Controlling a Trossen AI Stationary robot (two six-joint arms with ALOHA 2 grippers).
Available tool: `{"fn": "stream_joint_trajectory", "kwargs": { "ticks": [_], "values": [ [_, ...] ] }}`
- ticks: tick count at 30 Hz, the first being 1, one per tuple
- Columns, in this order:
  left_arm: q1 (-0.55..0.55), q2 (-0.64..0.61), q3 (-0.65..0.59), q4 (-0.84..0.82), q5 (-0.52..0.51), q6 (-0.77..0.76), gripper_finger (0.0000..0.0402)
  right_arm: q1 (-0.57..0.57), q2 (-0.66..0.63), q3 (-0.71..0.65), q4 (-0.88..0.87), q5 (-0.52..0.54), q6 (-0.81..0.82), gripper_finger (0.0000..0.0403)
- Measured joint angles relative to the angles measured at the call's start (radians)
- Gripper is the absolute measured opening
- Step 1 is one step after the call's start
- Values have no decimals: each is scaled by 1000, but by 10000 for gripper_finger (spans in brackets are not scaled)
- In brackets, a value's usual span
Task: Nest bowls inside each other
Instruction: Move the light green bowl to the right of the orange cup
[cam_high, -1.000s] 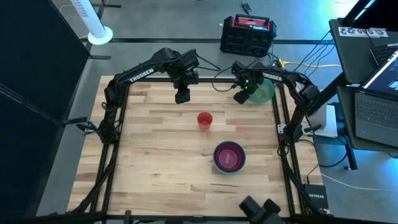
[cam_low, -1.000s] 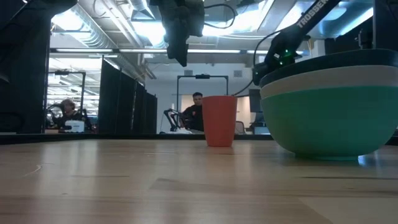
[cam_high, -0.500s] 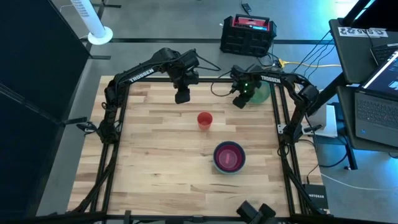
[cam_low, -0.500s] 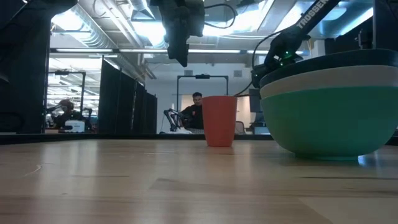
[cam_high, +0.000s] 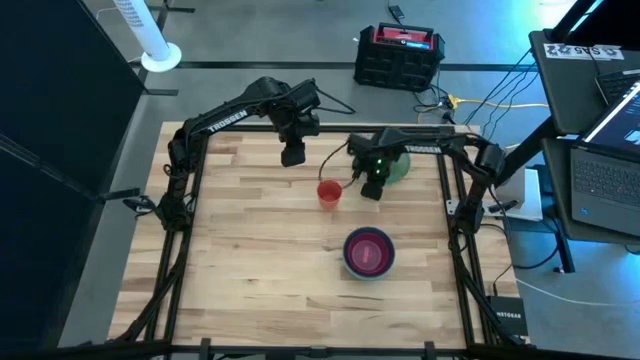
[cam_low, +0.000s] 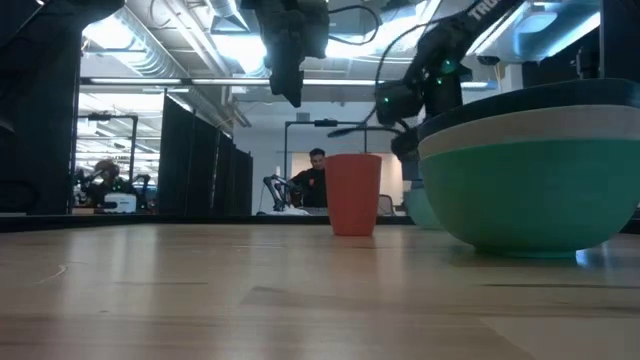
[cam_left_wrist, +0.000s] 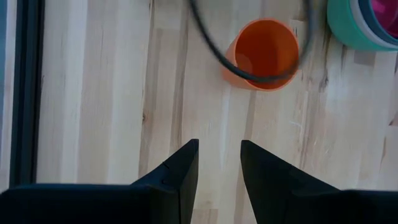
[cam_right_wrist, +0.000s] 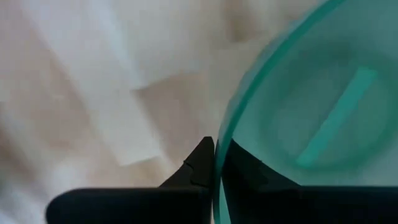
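Bowls of round plastic are in two places: a pale translucent green bowl (cam_high: 397, 166) in the upper right of the high view, and a nested stack (cam_high: 369, 252) right of centre lower down, a pink bowl inside a dark teal-blue one. In the low view that stack (cam_low: 530, 170) fills the right edge, with a white rim above a green body. The right hand (cam_high: 371, 187) is pinched shut on the translucent bowl's rim (cam_right_wrist: 298, 118). A second ago that bowl sat farther to the upper right by the frame rail; it and the hand are now nearer the small red cup (cam_high: 329, 193). The left hand (cam_high: 293, 156) hangs with its fingers (cam_left_wrist: 177, 177) parted and empty, unmoved, above the wooden surface (cam_high: 250, 260). "TROSSEN" is printed in white on the left arm (cam_high: 227, 117).
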Motion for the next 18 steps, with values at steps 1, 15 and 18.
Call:
{"fn": "stream_joint_trajectory", "kwargs": {
  "ticks": [1,15,18],
  "values": [
    [0,0,0,0,0,1,104,22,0,0,1,-5,1,6],
    [0,0,0,-1,0,9,104,224,-5,13,26,-41,72,22],
    [0,0,0,-2,0,10,104,224,-20,43,-10,-39,77,45]
  ]
}}
